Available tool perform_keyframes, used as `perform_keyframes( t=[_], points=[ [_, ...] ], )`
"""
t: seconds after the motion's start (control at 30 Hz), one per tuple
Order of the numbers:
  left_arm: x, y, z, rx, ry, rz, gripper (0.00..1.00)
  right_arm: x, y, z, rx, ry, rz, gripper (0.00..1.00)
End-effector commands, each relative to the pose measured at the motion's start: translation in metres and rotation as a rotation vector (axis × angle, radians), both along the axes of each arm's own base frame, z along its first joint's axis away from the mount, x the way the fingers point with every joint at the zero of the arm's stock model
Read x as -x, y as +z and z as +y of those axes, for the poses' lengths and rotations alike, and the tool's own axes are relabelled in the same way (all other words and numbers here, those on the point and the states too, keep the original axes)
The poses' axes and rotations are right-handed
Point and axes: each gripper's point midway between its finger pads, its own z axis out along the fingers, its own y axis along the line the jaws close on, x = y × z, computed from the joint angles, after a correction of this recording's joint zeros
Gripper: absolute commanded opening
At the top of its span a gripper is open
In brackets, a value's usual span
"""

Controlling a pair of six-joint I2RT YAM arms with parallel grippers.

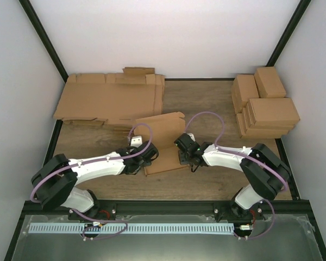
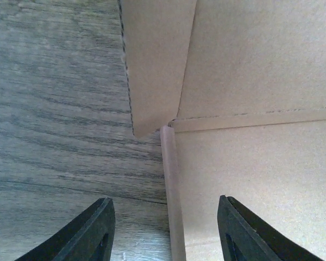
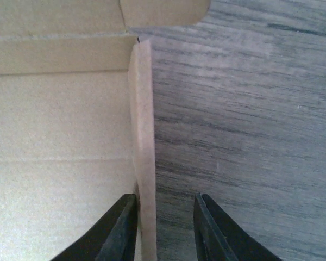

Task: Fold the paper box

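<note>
The paper box (image 1: pixel 162 142) is a brown cardboard sheet lying in the middle of the table, its two side flaps raised. My left gripper (image 1: pixel 148 156) is at its left side and my right gripper (image 1: pixel 183 156) at its right side. In the left wrist view the left gripper (image 2: pixel 165 231) is open wide, and the raised left flap (image 2: pixel 173 206) stands between the fingers, touching neither. In the right wrist view the right gripper (image 3: pixel 164 228) is open more narrowly around the raised right flap (image 3: pixel 144 163), which lies against the left finger (image 3: pixel 119 231).
A pile of flat brown cardboard sheets (image 1: pixel 111 100) lies at the back left. Stacked finished brown boxes (image 1: pixel 263 106) stand at the back right. The wooden table (image 1: pixel 206 182) is walled by white panels at the sides and back.
</note>
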Motion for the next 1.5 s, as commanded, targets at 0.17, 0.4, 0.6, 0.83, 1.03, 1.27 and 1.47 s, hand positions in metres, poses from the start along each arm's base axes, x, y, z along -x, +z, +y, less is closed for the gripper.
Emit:
perform_keyframes(
  t=[0.17, 0.4, 0.6, 0.83, 1.03, 1.27, 1.47],
  points=[
    [-0.011, -0.008, -0.011, -0.004, -0.017, -0.005, 0.41, -0.027, 0.016, 0.013, -0.019, 0.030, -0.092, 0.35],
    [-0.014, -0.010, -0.010, -0.025, -0.009, -0.008, 0.35, -0.045, 0.014, 0.012, -0.005, 0.020, -0.120, 0.35],
    [-0.015, -0.012, -0.011, -0.040, -0.014, -0.004, 0.26, -0.056, 0.011, 0.018, 0.004, 0.025, -0.138, 0.29],
    [-0.016, -0.012, -0.008, -0.059, -0.011, -0.006, 0.16, -0.062, 0.013, 0.006, 0.068, -0.014, -0.176, 0.01],
    [-0.018, -0.010, -0.010, -0.058, -0.016, -0.011, 0.16, -0.058, 0.021, 0.004, 0.059, 0.001, -0.185, 0.27],
    [-0.016, 0.000, -0.012, -0.043, -0.035, -0.009, 0.22, -0.040, 0.040, 0.012, -0.049, 0.054, -0.155, 0.45],
    [-0.005, 0.011, -0.006, -0.003, -0.039, -0.003, 0.55, -0.019, 0.038, 0.006, -0.072, 0.064, -0.092, 0.50]
  ],
)
